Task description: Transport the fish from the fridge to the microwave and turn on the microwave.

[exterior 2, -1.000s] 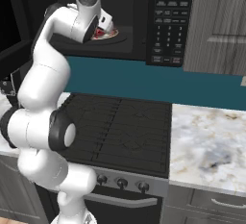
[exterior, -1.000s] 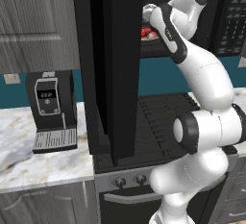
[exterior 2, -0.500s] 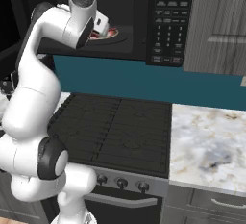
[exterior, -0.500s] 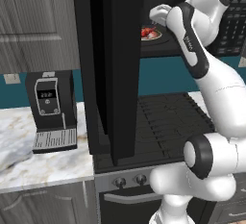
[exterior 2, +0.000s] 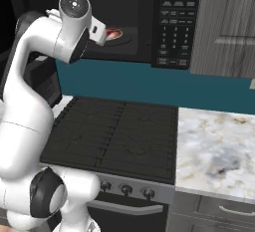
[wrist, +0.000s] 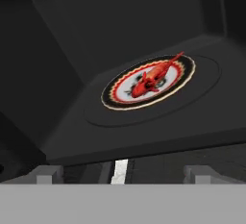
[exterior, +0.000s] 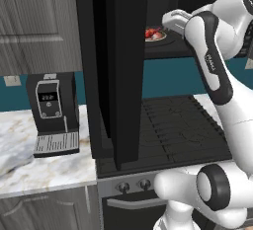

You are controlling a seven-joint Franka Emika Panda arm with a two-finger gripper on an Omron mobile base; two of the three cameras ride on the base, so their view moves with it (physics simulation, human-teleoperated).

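Jaws [wrist: 120, 172] stand wide apart with nothing between them; in my hand view I see the two finger tips [wrist: 47, 174] low in the picture, pointed into the open microwave [exterior 2: 172, 22]. I see the fish [wrist: 149, 80] lying on a round plate [wrist: 115, 95] with a patterned rim, which sits on the dark turntable disc inside the microwave cavity, well apart from the tips. From the right base view, the arm's wrist is held up just in front of the cavity opening, and a bit of the plate and its red load shows past it, left of the keypad panel [exterior 2: 172, 29]. From the left base view, the microwave door [exterior: 116, 66] hangs swung open toward me, tall and black, above the stove [exterior: 173, 125]. A coffee machine [exterior: 52, 113] stands on the marble tabletop [exterior: 39, 170] to the left.
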